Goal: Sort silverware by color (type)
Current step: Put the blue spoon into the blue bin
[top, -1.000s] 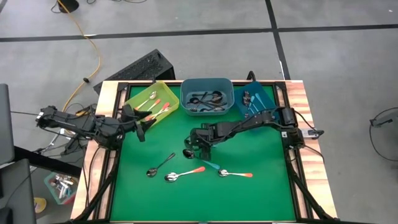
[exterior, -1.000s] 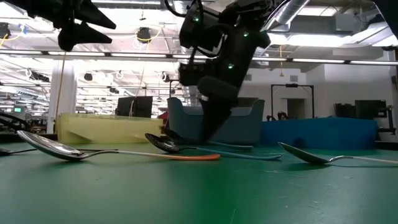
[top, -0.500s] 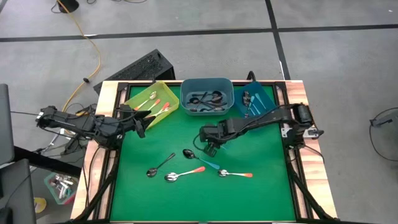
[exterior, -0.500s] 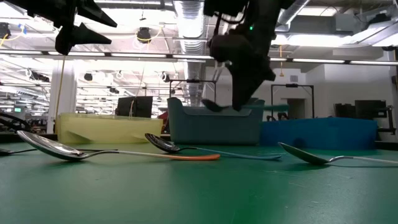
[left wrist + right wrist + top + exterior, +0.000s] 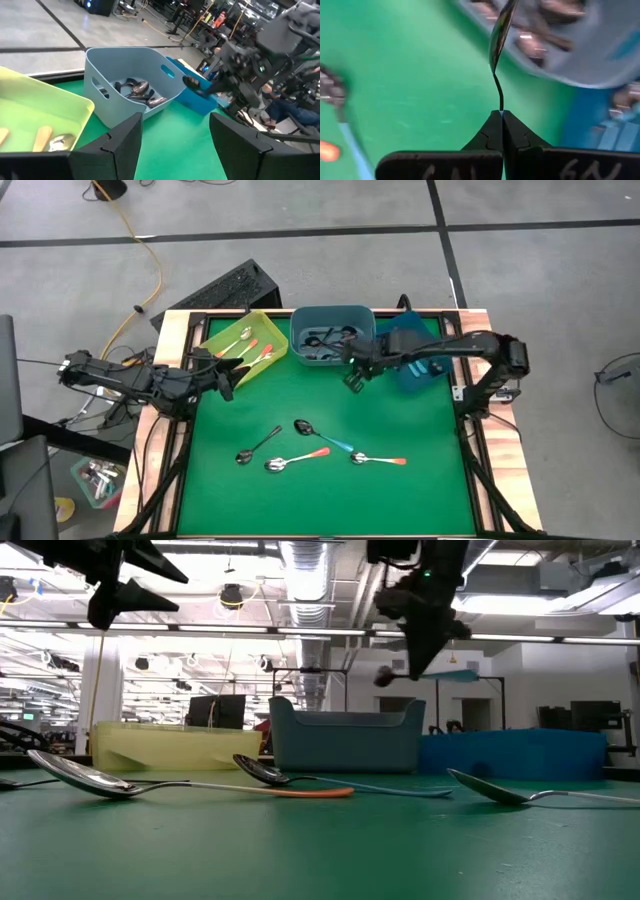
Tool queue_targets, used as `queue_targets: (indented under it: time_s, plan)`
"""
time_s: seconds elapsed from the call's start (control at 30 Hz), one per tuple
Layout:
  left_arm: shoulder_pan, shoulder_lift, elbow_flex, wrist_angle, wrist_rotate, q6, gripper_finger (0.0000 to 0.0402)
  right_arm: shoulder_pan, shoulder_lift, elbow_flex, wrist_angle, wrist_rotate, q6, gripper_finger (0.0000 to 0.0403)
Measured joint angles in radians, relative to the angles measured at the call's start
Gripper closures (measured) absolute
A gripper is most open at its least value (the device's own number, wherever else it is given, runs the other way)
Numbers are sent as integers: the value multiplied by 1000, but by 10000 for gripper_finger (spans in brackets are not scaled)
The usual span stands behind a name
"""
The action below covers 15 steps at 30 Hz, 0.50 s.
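Right gripper [image 5: 352, 372] up off the green mat [image 5: 400, 500], just at the front right corner of the grey-blue bin [image 5: 298, 332] — fingers pinched tight on the handle of a teal-handled spoon [image 5: 499, 37], near its neck, bowl pointing out ahead of the tips. Seen in the low view hanging in the air above that bin, spoon and all.

Left gripper [image 5: 228, 385] parked at the mat's left edge, just beside the yellow bin [image 5: 216, 338], jaws half open, nothing between them.

Three bins along the far edge: yellow at the left with orange-handled spoons [image 5: 252, 352] inside, grey-blue in the middle holding dark metal spoons [image 5: 137, 91], blue bin [image 5: 418, 374] at the right, largely hidden under the right arm.

Four spoons lying loose toward the middle of the mat — a dark one [image 5: 259, 446] at the left, an orange-handled one [image 5: 296, 460] near it, a teal-handled one [image 5: 322, 436] crossing just above, another orange-handled one [image 5: 379, 460] to the right.
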Motion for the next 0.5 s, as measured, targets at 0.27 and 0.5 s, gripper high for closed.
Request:
queue_targets:
  time_s: [0.27,0.5]
  plan:
    - [0,0,0,-6,-28,-19,187,-130,-90,0,-244,110,-42,397]
    - [0,0,0,-5,-69,-35,187,-247,-127,-2,-303,131,-128,397]
